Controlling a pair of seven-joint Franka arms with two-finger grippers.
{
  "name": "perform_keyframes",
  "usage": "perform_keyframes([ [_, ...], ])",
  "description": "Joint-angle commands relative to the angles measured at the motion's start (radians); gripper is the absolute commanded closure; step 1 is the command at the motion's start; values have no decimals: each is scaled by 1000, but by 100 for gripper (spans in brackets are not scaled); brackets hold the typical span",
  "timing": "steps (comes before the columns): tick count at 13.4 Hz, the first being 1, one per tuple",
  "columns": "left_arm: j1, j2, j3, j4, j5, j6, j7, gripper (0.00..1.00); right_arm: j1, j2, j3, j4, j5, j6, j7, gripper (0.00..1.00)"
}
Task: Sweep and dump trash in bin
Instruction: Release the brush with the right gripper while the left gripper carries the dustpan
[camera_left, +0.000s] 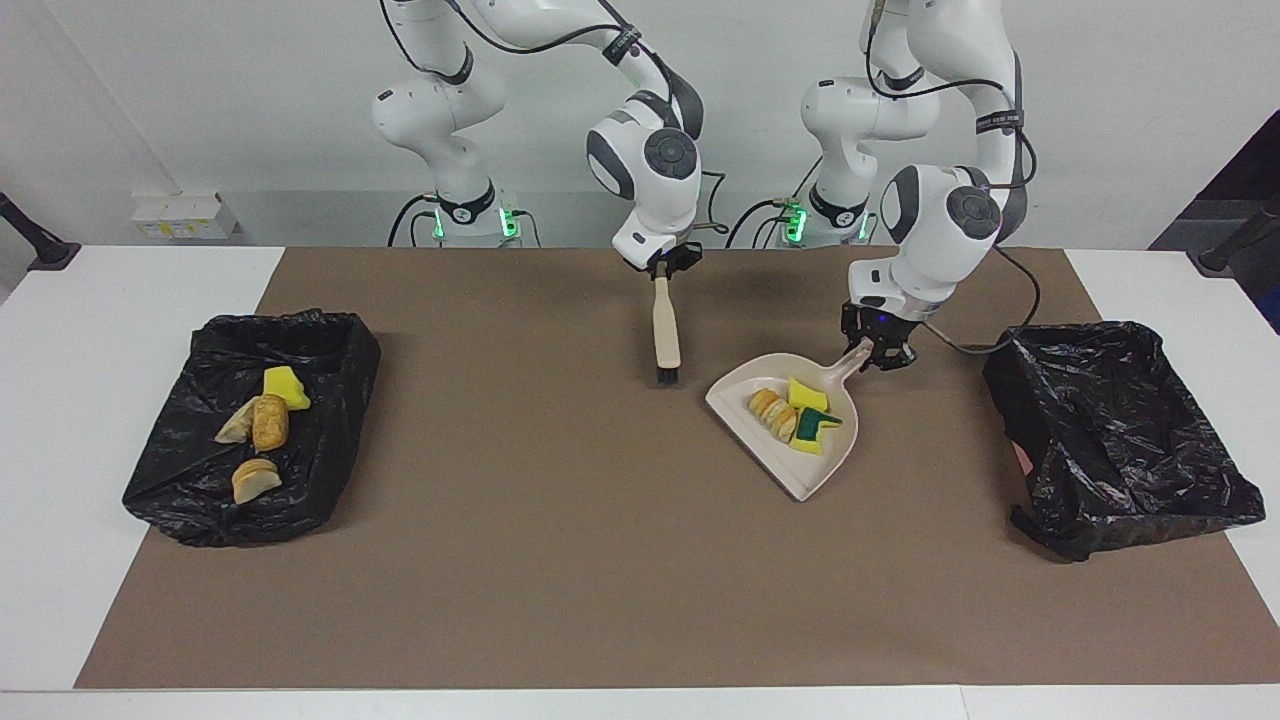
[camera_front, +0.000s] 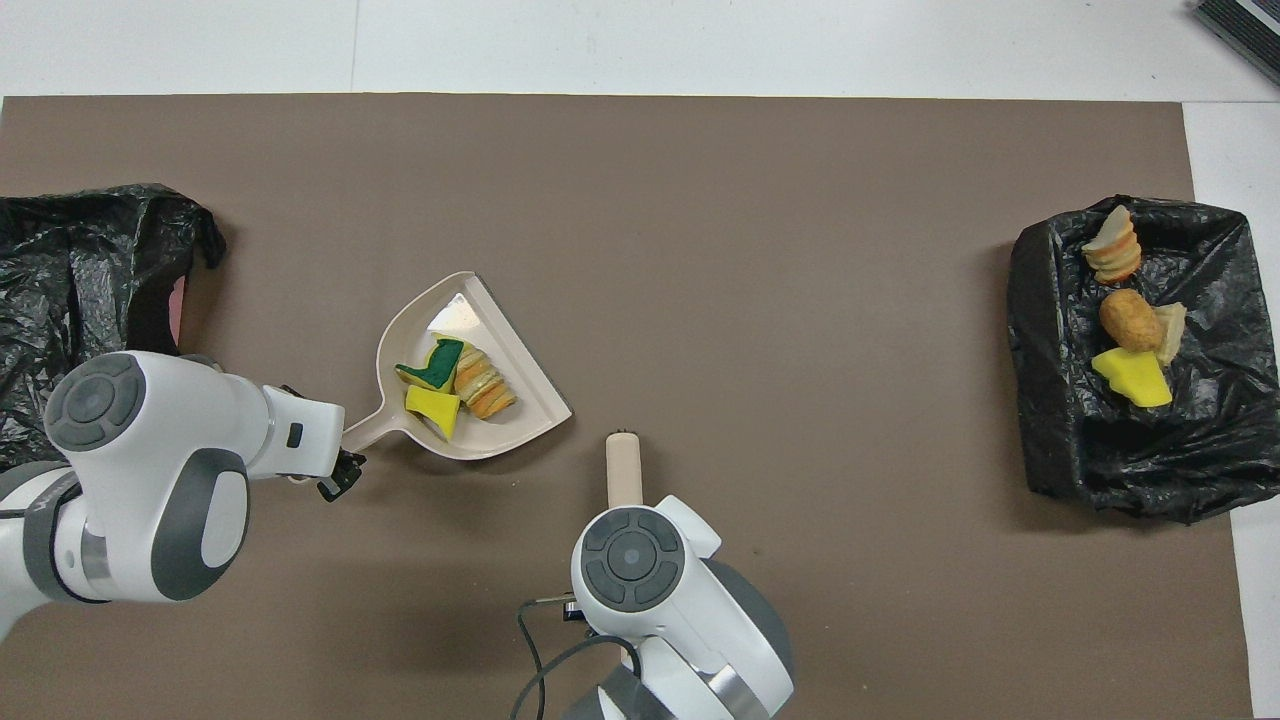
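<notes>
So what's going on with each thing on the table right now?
Dustpan: held by its handle in the left gripper, three scraps in it.
Brush: held by the right gripper, bristles down.
Bin at right arm's end: four scraps inside.
Bin at left arm's end: no scraps visible.

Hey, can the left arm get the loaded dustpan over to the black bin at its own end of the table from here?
Probably yes: the left gripper grips the dustpan by its handle, and only bare mat lies between it and that bin.
</notes>
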Motion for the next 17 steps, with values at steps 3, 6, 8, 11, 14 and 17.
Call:
perform_keyframes([
  [3,-15,12,-10,4,-8,82,-15,0,38,-5,1,-58,-1,74,55,85],
  [6,-29,37,-10,38,-6,88,-15,0,32,7,-1,12,-21,3,53,0],
  [8,-32,32,-8,28,1,75,-13,0,18,4,-9,84,-21,-62,41,0],
  [11,-36,28,-7,30,23,36,-20,80,-65,-8,-12,199,-37,-185,30,0],
  [14,-23,57,-8,89,57,35,-20,100,-200,-11,-12,282,-83,-277,-124,0],
  [17,2,48,-8,102,57,33,-3,100,-345,-7,-10,345,-188,-330,-316,0],
])
